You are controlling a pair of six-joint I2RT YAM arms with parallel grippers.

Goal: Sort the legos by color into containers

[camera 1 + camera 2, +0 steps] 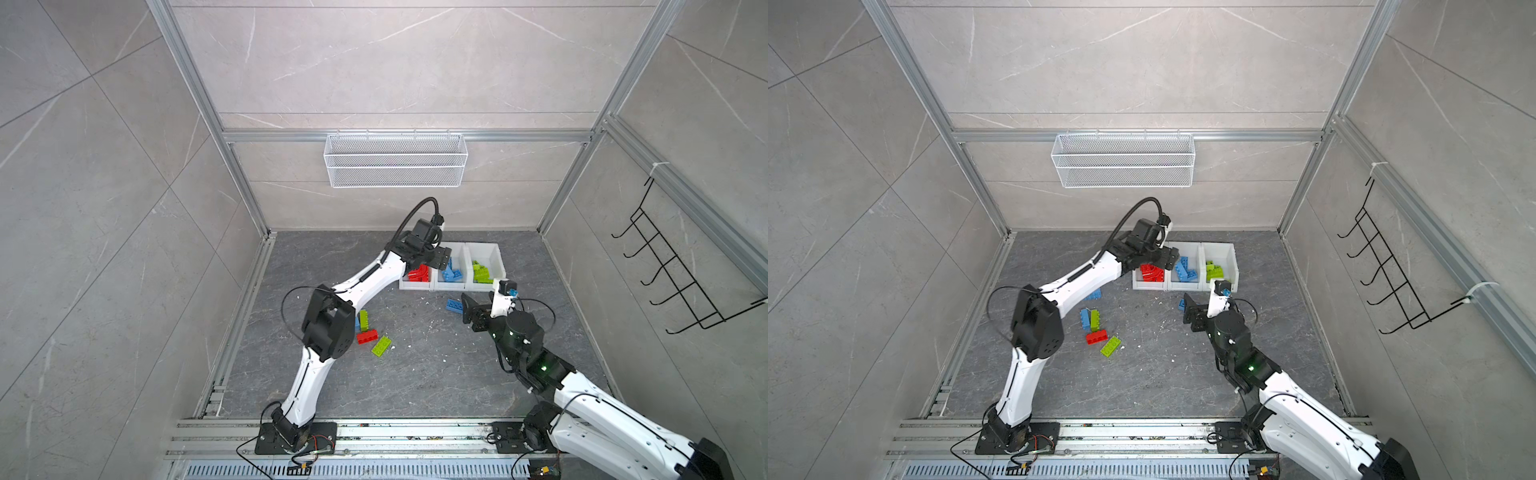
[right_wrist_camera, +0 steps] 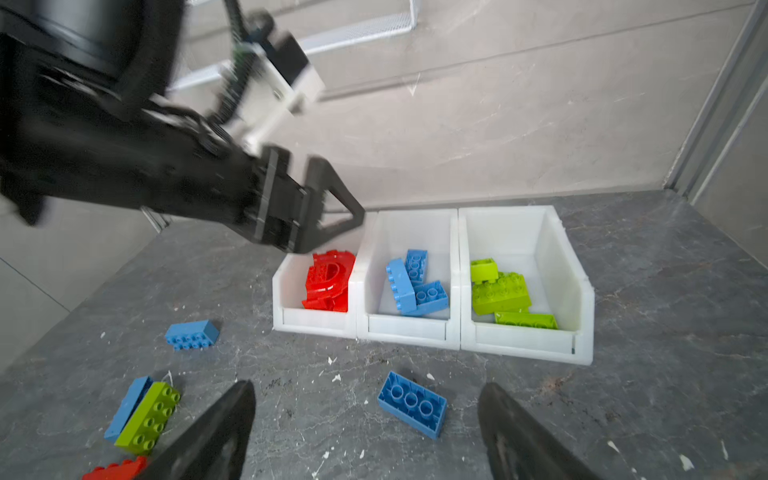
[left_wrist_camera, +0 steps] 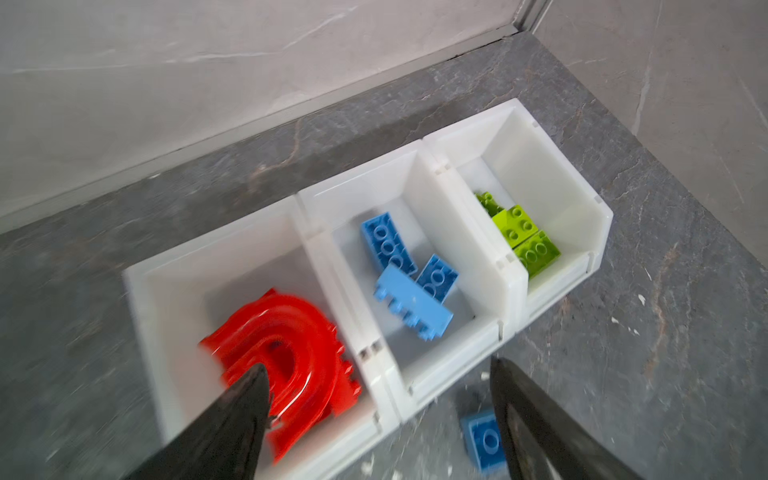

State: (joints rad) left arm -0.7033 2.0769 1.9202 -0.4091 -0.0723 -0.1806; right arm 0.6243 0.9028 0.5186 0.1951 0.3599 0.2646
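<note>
Already binned, red arch (image 3: 286, 328), left gripper (image 3: 376, 365) spread

Arms (image 1: 309, 382) white-shelled w/ blk joints (image 1: 326, 328), blk cables (image 1: 405, 221) (right: green LED (image 1: 543, 367)).

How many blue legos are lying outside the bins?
3 blue legos. One near the right end effector; one to the side of the red-filled bin; one against a loose green brick. The left arm may hide more.

Both top views look down from high above, both wrist views from close and low, all sharing the bins (image 3: 552, 166).
</note>
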